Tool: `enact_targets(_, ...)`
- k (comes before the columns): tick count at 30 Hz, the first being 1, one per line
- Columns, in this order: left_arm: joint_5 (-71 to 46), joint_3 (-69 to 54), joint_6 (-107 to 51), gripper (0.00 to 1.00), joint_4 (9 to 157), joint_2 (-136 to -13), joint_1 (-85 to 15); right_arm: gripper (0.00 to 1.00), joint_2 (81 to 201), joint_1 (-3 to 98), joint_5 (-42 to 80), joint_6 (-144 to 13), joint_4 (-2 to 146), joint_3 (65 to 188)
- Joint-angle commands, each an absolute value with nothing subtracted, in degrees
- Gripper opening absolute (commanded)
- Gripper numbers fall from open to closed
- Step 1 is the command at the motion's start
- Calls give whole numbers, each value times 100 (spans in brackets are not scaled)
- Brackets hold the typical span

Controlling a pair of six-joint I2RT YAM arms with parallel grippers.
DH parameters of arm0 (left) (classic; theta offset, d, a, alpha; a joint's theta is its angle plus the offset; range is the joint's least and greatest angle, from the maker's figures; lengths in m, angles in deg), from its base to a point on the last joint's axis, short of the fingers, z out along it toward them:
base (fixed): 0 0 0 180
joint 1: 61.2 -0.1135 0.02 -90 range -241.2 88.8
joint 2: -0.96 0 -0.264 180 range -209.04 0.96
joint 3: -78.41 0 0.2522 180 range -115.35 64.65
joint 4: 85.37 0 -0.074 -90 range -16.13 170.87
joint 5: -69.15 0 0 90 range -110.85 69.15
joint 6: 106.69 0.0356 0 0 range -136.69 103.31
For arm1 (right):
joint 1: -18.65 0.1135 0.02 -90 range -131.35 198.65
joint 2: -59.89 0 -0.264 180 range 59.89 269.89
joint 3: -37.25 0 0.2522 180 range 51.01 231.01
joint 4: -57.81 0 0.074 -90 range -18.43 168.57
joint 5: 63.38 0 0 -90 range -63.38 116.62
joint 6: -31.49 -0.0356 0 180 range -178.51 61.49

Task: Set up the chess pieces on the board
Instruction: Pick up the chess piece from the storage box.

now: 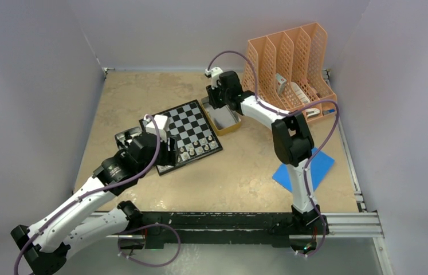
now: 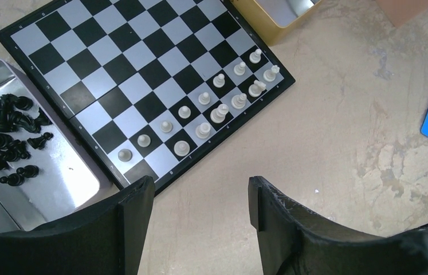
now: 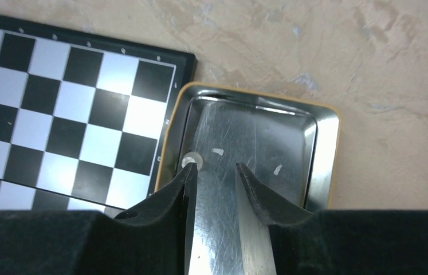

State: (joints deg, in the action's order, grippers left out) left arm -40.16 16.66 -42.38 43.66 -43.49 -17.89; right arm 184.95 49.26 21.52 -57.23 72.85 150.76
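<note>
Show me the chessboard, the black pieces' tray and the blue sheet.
chessboard (image 2: 140, 80), left wrist view, bare centre square.
black pieces' tray (image 2: 54, 179), left wrist view, bare floor.
blue sheet (image 1: 321, 165), top view, right part.

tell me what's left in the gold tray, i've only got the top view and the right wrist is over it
observer: one pale piece lies in the gold tray, just off one fingertip of the right gripper. The fingers stand slightly apart with nothing between them.
operator: how full is the pale side of the board
observer: fourteen pale pieces stand on the board, eight in front and six behind. The two back squares nearest the left gripper are bare.
operator: and the black ones
observer: the black pieces are heaped in the silver tray; I see none on the board.
</note>
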Motion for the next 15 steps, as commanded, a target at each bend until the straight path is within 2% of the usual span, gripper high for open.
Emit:
enact_targets(1, -4160, 1654, -4117, 61, 4598, -4394, -1760, 33, 18650, 4859, 1901, -5597, 7446, 15352)
enact_targets(15, -4083, 1662, -3994, 60, 4684, -4512, -1760, 33, 18927, 4810, 1526, -5717, 7438, 15481)
